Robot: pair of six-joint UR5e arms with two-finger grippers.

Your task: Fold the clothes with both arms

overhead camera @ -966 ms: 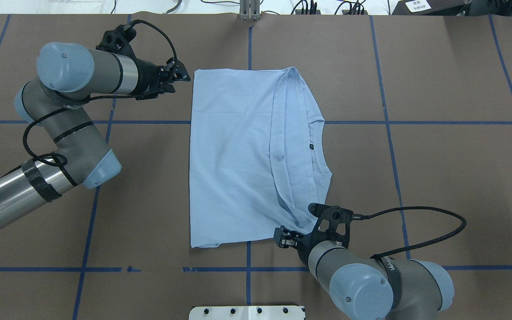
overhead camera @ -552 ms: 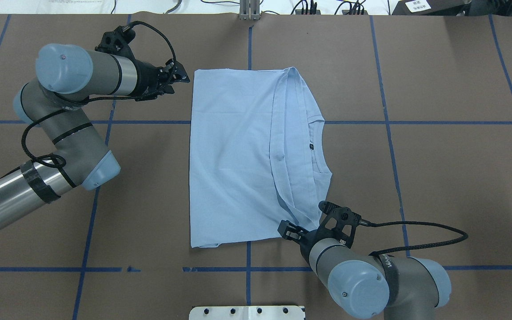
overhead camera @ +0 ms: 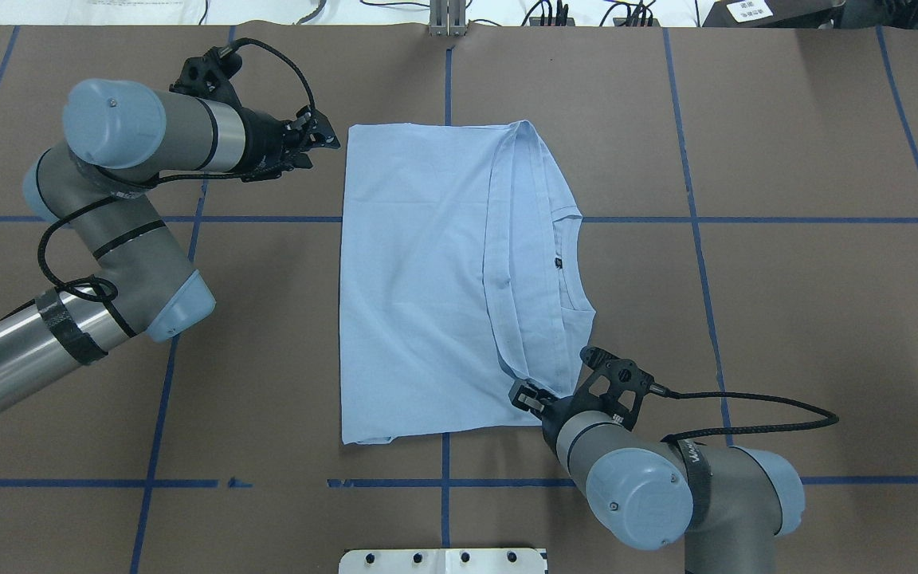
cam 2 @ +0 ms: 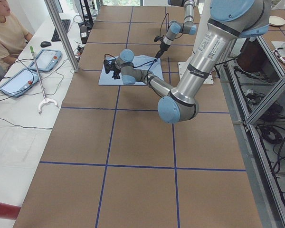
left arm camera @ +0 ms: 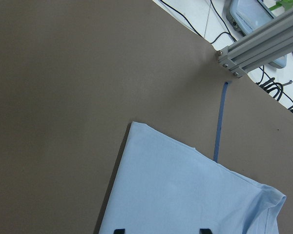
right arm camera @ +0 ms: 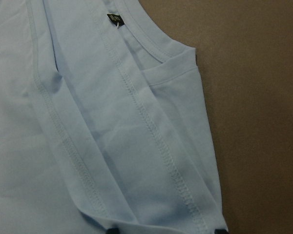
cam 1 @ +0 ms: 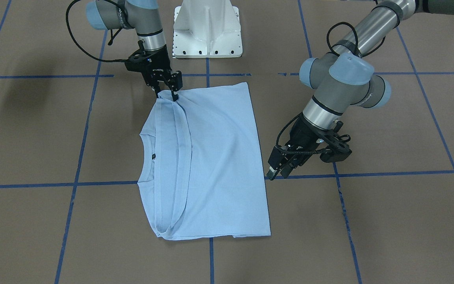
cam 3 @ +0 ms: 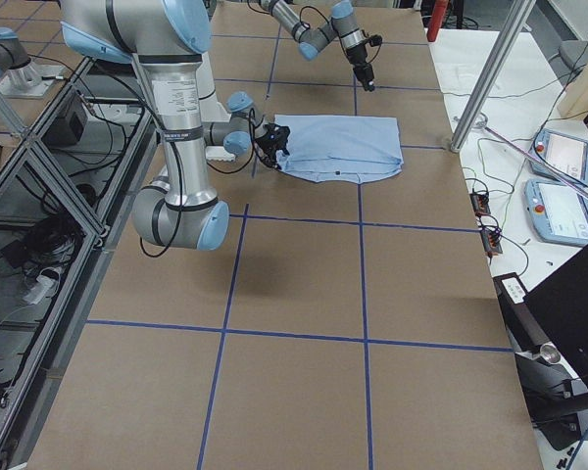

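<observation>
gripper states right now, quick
Left gripper: open, empty, beside the light blue T-shirt.
Right gripper: open, fingertips at that T-shirt's folded corner.

Lt-blue T-shirt (overhead camera: 419, 279) lies folded flat, collar edge twd right arm (overhead camera: 650, 486); left arm (overhead camera: 132, 231) by opp. corner.

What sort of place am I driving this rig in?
Most likely a robotics lab workcell, not a home: a paper-covered table gridded with blue tape, aluminium frame posts, and teach pendants on a side bench.
</observation>
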